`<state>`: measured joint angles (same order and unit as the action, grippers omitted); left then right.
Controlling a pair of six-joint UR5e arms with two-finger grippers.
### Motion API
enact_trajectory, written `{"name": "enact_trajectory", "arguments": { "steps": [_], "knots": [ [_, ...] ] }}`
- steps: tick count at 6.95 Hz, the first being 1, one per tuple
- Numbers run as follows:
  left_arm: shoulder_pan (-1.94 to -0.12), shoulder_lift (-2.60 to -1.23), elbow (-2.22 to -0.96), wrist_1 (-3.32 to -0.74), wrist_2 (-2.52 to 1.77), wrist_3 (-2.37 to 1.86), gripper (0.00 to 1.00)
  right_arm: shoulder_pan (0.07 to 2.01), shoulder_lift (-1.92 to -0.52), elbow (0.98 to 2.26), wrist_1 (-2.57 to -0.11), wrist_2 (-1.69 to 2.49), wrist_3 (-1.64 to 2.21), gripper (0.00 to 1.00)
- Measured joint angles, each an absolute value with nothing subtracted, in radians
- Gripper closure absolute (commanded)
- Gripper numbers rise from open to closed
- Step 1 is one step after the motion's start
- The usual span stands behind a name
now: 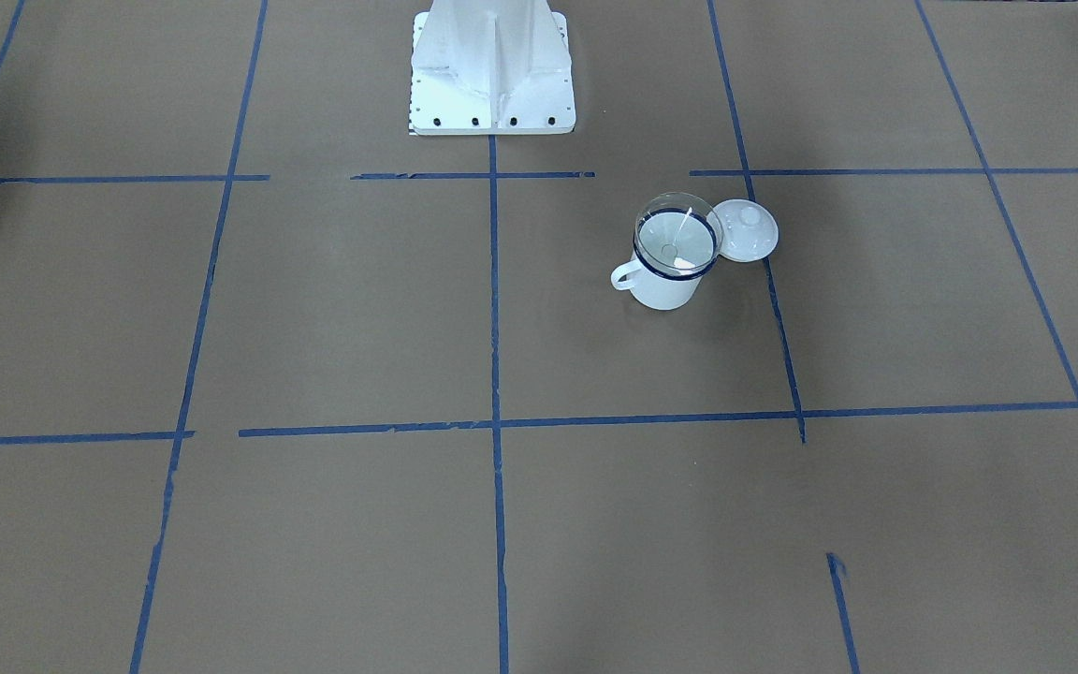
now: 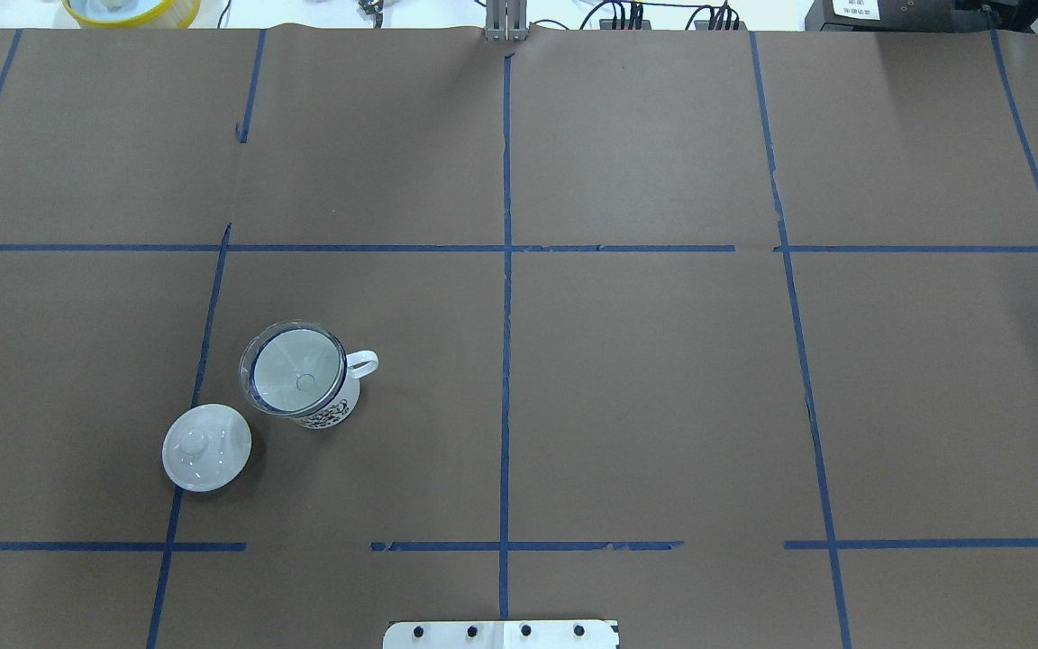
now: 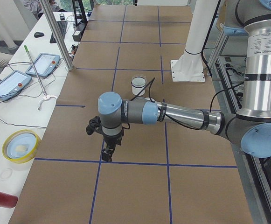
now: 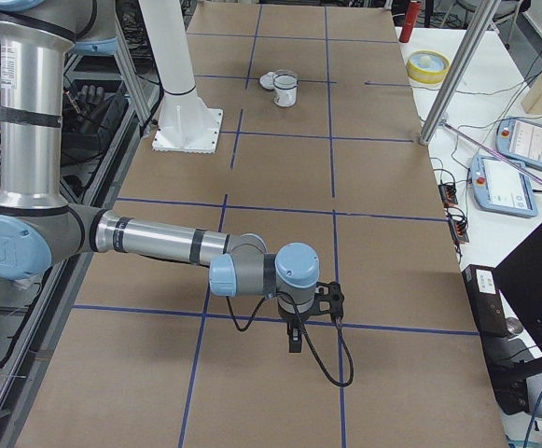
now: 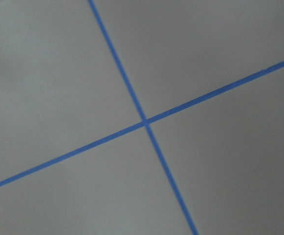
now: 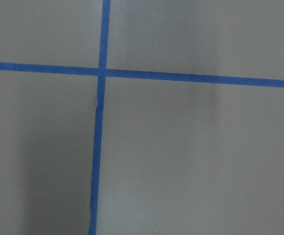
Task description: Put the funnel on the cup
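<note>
Nearest the side cameras, both arms are held low over bare table, well apart from the cup (image 1: 662,285). The left gripper (image 3: 107,157) and the right gripper (image 4: 294,345) are seen only from the table's ends, so how far either is parted cannot be told. The funnel (image 1: 677,236) is seated in the cup's mouth, its clear rim borne on the dark blue rim and its spout pointed down inside, so it is kept upright by the cup alone. It appears slightly off centre, though clear plastic makes that hard to judge. The lid (image 1: 747,230) is laid knob up just beside the cup, away from the handle, so the mouth is left free. The task is judged done, which would explain the arms being away from the cup.
</note>
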<state>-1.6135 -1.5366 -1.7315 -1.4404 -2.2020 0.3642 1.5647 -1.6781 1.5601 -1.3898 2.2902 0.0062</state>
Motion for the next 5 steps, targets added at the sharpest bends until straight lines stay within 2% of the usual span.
{"name": "enact_trajectory", "arguments": {
  "steps": [2,5],
  "knots": [
    [-1.654,-1.519,-1.683,-1.426,-2.245,0.376,0.00,1.565,-1.678,1.560,-1.390,2.290,0.006,0.00],
    [-1.666,-1.491,-1.681,-1.430,-2.359,0.248,0.00,1.565,-1.678,1.560,-1.390,2.290,0.006,0.00]
  ]
}}
